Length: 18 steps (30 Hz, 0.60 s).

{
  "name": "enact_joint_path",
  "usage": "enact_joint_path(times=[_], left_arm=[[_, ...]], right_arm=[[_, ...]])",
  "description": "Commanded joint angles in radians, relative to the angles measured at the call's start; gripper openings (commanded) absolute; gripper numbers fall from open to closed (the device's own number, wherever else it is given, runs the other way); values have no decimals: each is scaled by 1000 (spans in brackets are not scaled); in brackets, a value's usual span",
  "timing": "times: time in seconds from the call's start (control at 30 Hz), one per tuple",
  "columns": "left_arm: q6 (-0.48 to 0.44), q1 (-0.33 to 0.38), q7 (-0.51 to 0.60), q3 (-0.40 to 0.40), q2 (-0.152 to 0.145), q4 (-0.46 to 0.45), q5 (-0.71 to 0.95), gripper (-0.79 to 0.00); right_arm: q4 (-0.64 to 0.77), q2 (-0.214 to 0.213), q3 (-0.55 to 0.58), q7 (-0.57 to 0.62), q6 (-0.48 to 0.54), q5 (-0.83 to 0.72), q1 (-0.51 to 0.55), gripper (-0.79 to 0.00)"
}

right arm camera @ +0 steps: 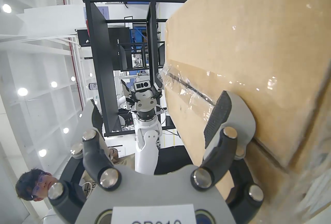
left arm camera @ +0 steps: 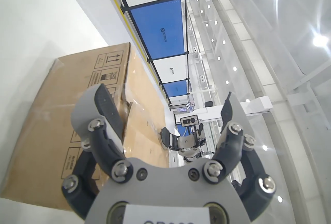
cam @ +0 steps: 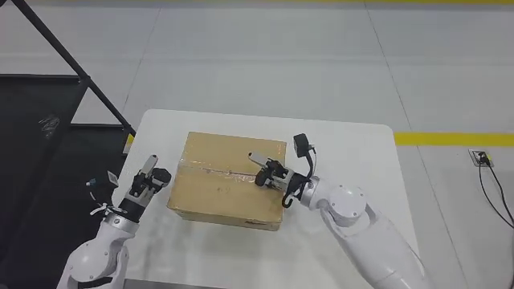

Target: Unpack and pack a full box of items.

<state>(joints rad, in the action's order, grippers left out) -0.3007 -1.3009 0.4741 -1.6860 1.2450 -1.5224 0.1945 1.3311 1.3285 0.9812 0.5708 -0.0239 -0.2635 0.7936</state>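
Note:
A brown cardboard box [cam: 229, 178] stands shut in the middle of the white table [cam: 353, 148], with clear tape along its top seam [right arm camera: 191, 91]. My right gripper [cam: 265, 171] is open over the box top near the seam's right end. In the right wrist view one finger [right arm camera: 225, 116] lies against the box top [right arm camera: 258, 41] beside the tape. My left gripper [cam: 149, 178] is open just off the box's left side. In the left wrist view its fingers [left arm camera: 104, 103] straddle the top edge of that box side [left arm camera: 64, 111].
A black metal frame [cam: 60, 56] and a dark panel [cam: 32, 136] stand off the table's left edge. Bare table lies to the right of the box and behind it. A cable [cam: 491, 189] lies on the floor at far right.

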Motion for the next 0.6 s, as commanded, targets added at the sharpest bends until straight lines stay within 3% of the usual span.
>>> enact_joint_path(times=[0.0,0.57], left_arm=[[-4,-3,1,8,0,3,6,0],[-21,-9,26,69,-1,-16,27,0]], right_arm=[[-17,7,-13,-4,8,-8,-14,0],[-144,72,-120,-47,64,-45,-112,0]])
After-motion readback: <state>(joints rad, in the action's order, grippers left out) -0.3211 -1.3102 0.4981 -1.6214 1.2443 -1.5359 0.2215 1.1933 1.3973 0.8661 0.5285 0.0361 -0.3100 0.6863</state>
